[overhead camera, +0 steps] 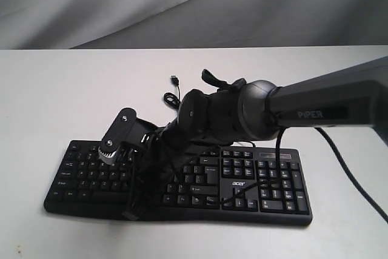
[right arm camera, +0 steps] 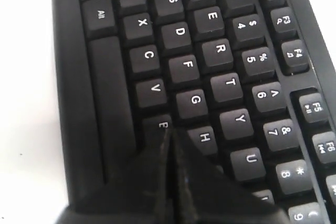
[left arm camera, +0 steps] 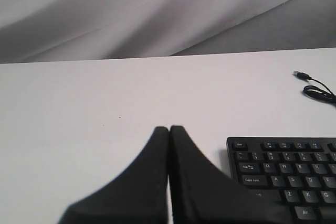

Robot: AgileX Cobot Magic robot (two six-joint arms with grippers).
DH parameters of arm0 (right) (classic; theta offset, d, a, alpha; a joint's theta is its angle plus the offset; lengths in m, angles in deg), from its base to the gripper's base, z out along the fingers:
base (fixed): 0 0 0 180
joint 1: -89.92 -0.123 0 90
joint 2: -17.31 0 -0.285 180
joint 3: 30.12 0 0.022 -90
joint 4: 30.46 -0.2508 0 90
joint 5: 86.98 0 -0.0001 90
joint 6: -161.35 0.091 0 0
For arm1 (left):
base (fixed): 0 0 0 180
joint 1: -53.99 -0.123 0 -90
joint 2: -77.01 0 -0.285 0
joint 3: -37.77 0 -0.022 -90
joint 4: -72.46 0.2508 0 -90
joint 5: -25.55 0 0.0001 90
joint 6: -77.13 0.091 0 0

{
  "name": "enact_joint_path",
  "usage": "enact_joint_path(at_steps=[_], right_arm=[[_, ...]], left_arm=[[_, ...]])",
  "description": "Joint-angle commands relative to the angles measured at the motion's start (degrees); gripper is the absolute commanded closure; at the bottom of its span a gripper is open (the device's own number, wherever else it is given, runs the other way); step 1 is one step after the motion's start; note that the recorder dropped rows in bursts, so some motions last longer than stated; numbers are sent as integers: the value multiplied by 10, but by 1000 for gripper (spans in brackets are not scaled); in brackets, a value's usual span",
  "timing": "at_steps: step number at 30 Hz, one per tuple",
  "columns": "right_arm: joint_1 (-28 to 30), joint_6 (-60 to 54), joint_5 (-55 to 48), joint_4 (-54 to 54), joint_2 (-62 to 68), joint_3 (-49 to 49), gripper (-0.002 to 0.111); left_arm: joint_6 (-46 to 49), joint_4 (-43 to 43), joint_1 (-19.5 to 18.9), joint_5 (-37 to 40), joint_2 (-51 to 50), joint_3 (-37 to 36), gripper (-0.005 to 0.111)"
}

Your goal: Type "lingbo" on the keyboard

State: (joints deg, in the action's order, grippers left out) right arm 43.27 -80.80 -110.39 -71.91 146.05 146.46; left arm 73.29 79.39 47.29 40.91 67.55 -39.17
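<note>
acer keyboard (overhead camera: 273, 189), piper arm (overhead camera: 321, 104), right gripper (right arm camera: 169, 134) at b (right arm camera: 162, 125)

Table (overhead camera: 54, 95): flat matte white top. It fills the lower two thirds of the exterior view and ends in a straight far edge. The surface is plain, apart from two tiny dark specks (left arm camera: 119, 117) seen in the left wrist view.

Backdrop (overhead camera: 151, 4): grey cloth hanging directly behind the table's far edge. Broad, soft folds run diagonally across it, with paler bands toward the upper left and darker grey to the right. The left wrist view shows the same cloth and folds.

Light: even and diffuse. The table reads bright, slightly washed out, and shadows on it are faint and soft-edged.
</note>
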Motion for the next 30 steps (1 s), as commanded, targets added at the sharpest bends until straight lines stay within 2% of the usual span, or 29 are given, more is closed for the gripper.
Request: enact_joint_path(at_steps=[1, 11, 30], right_arm=[[2, -3, 7, 4, -20, 7, 108], [2, 12, -30, 8, 20, 95, 108], [7, 42, -38, 34, 45, 96, 108]], left_arm=[[-1, -2, -1, -3, -3, -3, 106], [-1, -2, -1, -3, -4, -3, 106], [-1, -2, -1, -3, -4, -3, 106]])
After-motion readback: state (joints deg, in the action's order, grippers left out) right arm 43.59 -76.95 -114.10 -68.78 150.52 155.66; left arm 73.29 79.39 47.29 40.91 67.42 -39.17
